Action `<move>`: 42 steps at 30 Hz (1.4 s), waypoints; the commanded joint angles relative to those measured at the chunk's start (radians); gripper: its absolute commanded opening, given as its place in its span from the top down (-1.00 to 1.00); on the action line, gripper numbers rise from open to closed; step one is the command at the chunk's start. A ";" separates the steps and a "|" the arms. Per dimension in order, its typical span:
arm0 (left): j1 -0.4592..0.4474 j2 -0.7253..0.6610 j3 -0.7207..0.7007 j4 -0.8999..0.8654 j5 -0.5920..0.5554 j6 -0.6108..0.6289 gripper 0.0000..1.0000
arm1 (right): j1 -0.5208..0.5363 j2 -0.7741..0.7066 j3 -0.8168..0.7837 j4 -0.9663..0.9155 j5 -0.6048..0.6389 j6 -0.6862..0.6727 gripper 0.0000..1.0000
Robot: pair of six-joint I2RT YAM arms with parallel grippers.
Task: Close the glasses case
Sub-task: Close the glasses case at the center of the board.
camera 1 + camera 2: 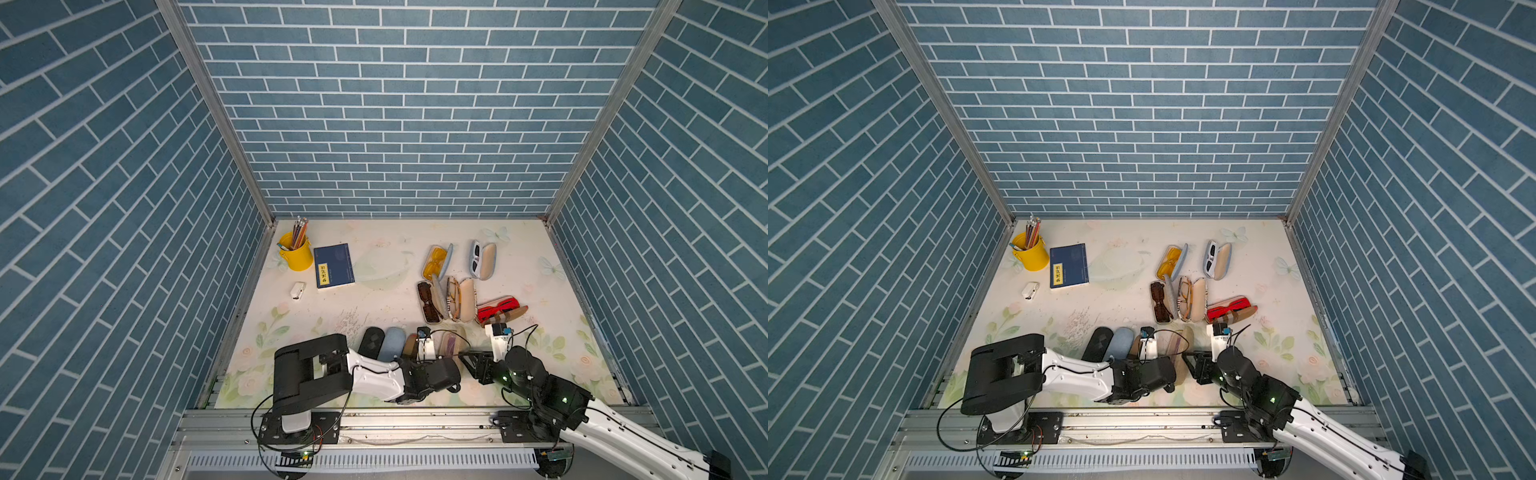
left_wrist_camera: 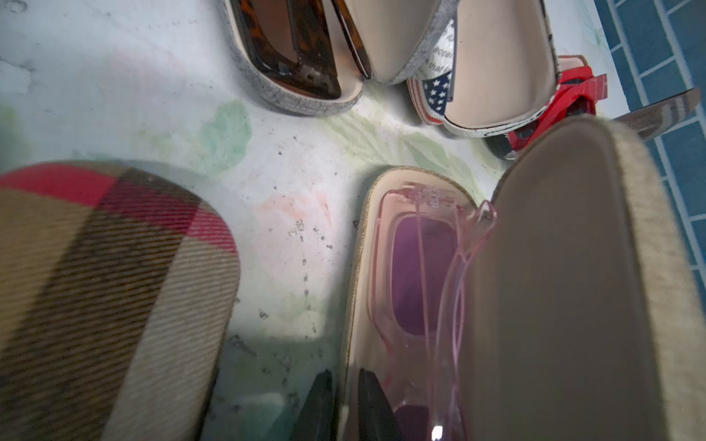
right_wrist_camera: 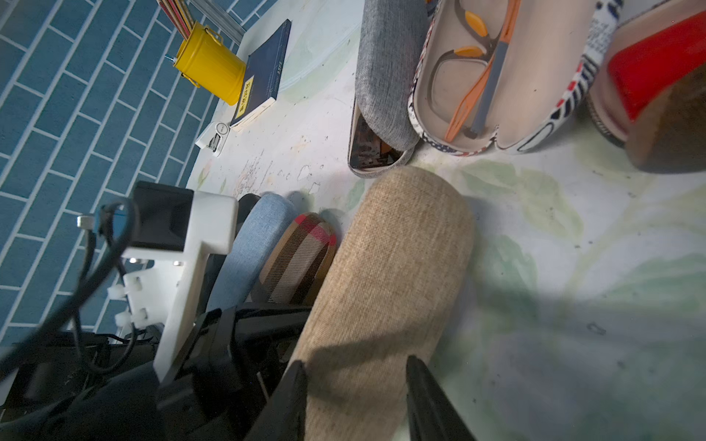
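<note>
The glasses case (image 1: 453, 338) is beige linen and lies open near the table's front, between my two arms. Pink glasses (image 2: 424, 275) rest in its base, and the lid (image 2: 554, 286) stands raised beside them. My left gripper (image 2: 345, 404) is shut on the base's rim (image 2: 353, 305), one finger inside and one outside. My right gripper (image 3: 359, 397) straddles the outer side of the lid (image 3: 389, 267), both fingers against its fabric. In both top views the right gripper (image 1: 462, 355) (image 1: 1190, 357) meets the case (image 1: 1183, 343) from the right; the left fingertips are hidden under the wrist.
Three closed cases lie just left: plaid (image 3: 298, 259), light blue (image 1: 391, 343), black (image 1: 371, 341). Several open cases with glasses lie behind, the nearest grey (image 1: 430, 301), flag-patterned (image 1: 461, 299) and red (image 1: 500, 311). A yellow pencil cup (image 1: 296, 251), blue book (image 1: 333, 266) and stapler (image 1: 297, 290) sit far left.
</note>
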 commanded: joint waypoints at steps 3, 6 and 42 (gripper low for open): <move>0.002 0.070 -0.003 -0.042 0.058 0.027 0.69 | 0.005 0.070 -0.022 0.048 -0.015 -0.030 0.18; 0.002 0.080 0.007 -0.039 0.065 0.035 0.75 | 0.005 0.106 -0.030 0.070 -0.014 -0.027 0.18; -0.103 -0.452 -0.054 -0.238 -0.162 -0.004 -0.09 | 0.023 0.702 -0.089 0.542 -0.022 -0.044 -0.08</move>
